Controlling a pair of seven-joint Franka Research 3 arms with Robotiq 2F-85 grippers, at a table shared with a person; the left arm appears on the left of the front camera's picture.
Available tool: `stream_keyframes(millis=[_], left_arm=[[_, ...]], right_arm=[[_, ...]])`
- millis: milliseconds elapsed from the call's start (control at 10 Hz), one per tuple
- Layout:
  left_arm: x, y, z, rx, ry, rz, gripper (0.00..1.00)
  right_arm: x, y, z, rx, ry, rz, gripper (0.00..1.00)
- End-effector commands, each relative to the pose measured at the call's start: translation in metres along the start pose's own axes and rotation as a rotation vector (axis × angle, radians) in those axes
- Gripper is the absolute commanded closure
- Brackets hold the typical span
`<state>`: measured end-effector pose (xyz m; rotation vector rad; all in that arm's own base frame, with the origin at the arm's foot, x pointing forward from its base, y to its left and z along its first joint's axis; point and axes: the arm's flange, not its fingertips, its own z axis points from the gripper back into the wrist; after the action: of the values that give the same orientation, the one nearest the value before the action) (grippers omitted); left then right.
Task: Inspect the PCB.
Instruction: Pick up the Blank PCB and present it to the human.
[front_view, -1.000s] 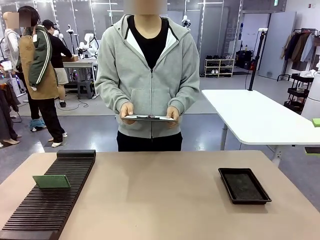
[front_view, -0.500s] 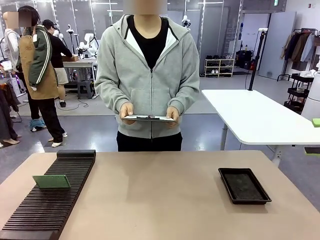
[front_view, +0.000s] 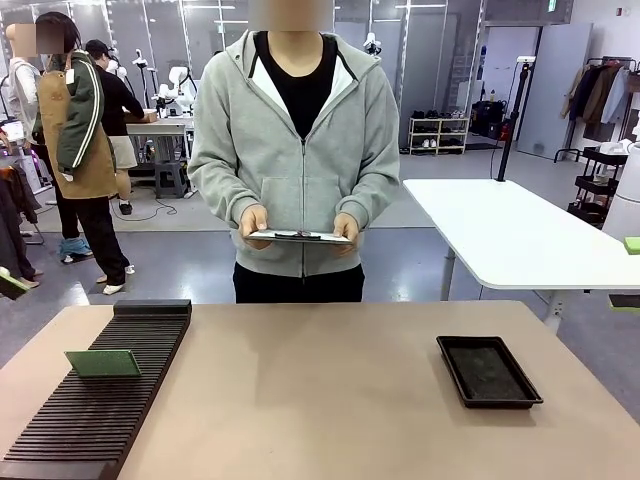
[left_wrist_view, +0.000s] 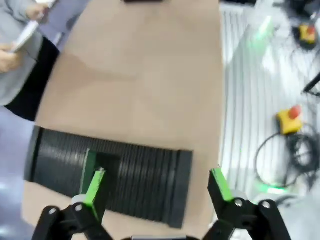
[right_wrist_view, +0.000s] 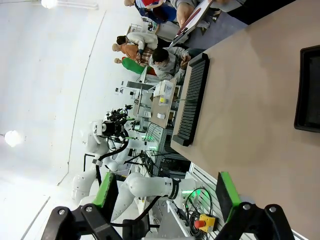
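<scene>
PCB (front_view: 103, 363) upright in black slotted rack (front_view: 60, 430), lower left. Left gripper (left_wrist_view: 157, 182) spread wide above rack. Right gripper (right_wrist_view: 165, 190) spread too, empty.

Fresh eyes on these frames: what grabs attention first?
The small green rectangular PCB stands in the long black slotted rack at the left of the beige table. Across it, a person in a grey hoodie holds a white clipboard. A shallow black rectangular tray lies at the right.

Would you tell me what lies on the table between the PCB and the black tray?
Past the slotted rack holding the PCB, bare tabletop runs to the black tray, as the front view shows.
</scene>
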<state>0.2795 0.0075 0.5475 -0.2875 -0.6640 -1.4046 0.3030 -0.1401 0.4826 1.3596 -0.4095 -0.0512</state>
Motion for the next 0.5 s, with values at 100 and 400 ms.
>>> stream_keyframes(millis=[100, 400], left_arm=[[-0.007, 0.024, -0.043, 0.076, 0.113, -0.054, 0.0], [0.002, 0.03, -0.038, 0.062, 0.12, -0.057, 0.0]], right_arm=[[0.0, 0.0, 0.001, 0.005, 0.003, 0.016, 0.0], [0.0, 0.0, 0.001, 0.005, 0.003, 0.016, 0.0]])
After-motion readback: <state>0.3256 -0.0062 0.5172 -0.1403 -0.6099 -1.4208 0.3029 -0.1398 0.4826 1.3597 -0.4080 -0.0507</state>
